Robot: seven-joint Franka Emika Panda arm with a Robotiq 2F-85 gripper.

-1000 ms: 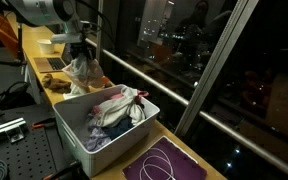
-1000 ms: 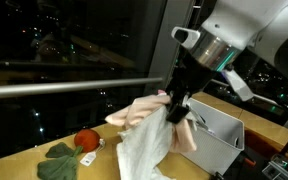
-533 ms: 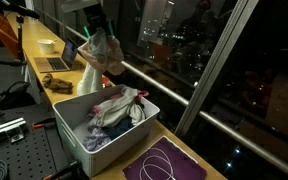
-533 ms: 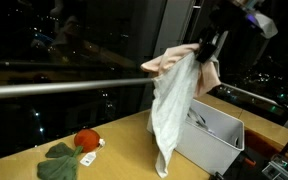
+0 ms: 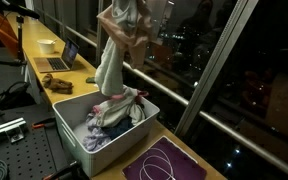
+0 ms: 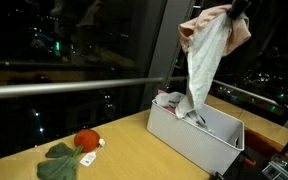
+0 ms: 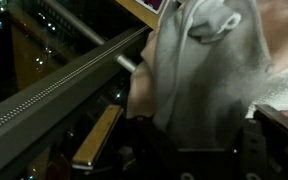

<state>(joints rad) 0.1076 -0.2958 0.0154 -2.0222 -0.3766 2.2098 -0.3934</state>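
High over the white rectangular plastic bin [image 5: 72, 135]: gripper [image 6: 232, 10] has jaws clamped on the top of a pale grey-and-pink fabric garment [image 6: 208, 60]; garment hangs full length, lower end down at the heap of mixed clothes [image 5: 114, 115] in the bin, contact unclear; wrist view partly fabric, fingers visible; red round object [image 6: 86, 139] and crumpled green cloth [image 6: 56, 162] on the wooden counter [image 6: 124, 150], well apart from the bin.

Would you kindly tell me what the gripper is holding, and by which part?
A pale grey-and-pink cloth, pinched at its bunched top end by the gripper.
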